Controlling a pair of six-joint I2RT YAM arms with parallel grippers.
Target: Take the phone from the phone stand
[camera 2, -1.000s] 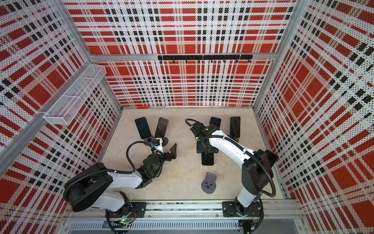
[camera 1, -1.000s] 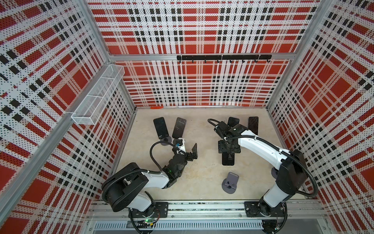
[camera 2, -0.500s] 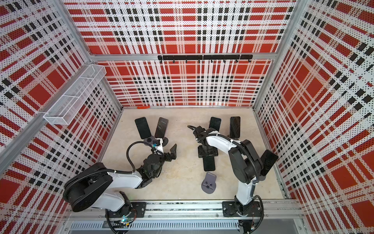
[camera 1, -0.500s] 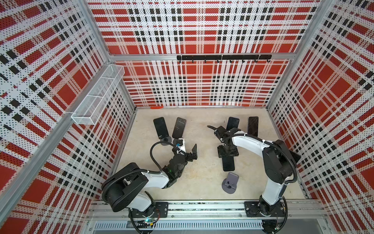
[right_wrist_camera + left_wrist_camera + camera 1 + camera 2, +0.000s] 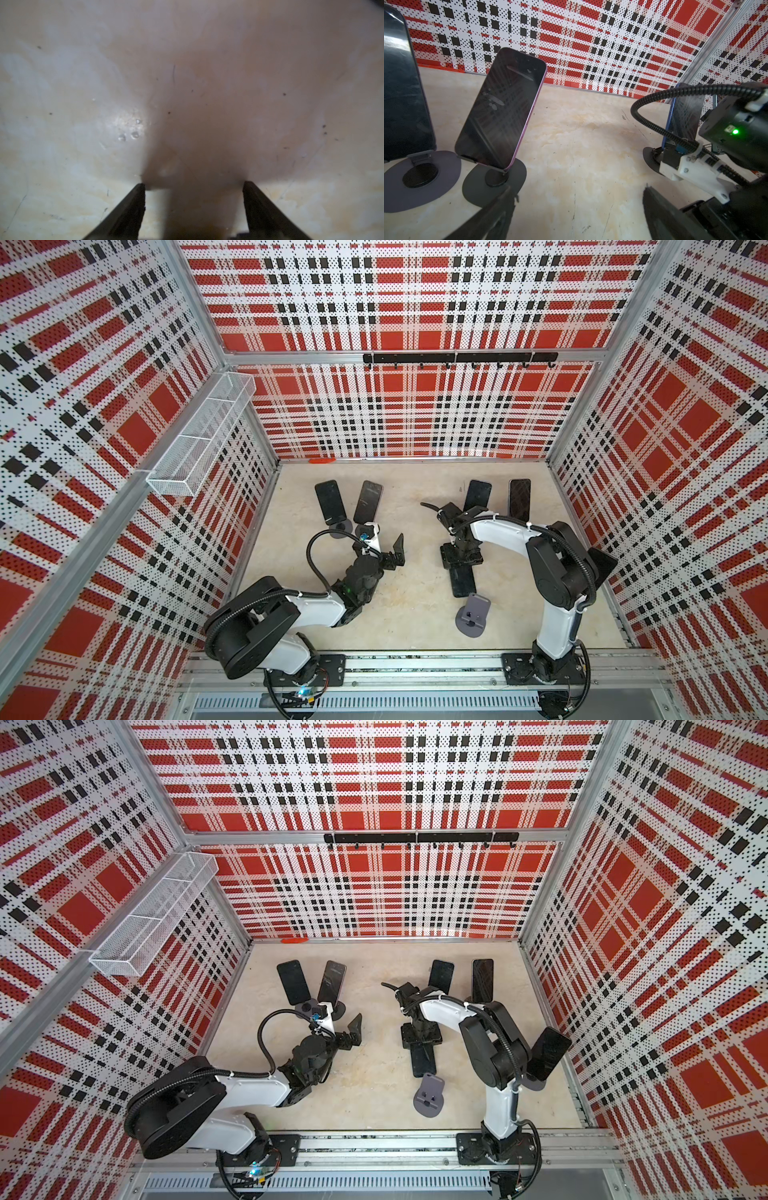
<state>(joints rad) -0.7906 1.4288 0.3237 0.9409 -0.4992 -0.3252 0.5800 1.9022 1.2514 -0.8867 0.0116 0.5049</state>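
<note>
Removal is judged essentially done. The phone (image 5: 464, 585) lies flat on the bench (image 5: 407, 614), off the empty stand (image 5: 473, 612), which sits just beside it at its 6 o'clock. The right gripper (image 5: 194, 184) stands over the phone's 12 o'clock end with its jaws partly apart. Whether they clamp the phone cannot be told. The left gripper (image 5: 578, 189), toward 9 o'clock, is fully open and holds nothing. Outstanding: release and withdrawal. 5 other phones (image 5: 331, 500) sit on stands.
</note>
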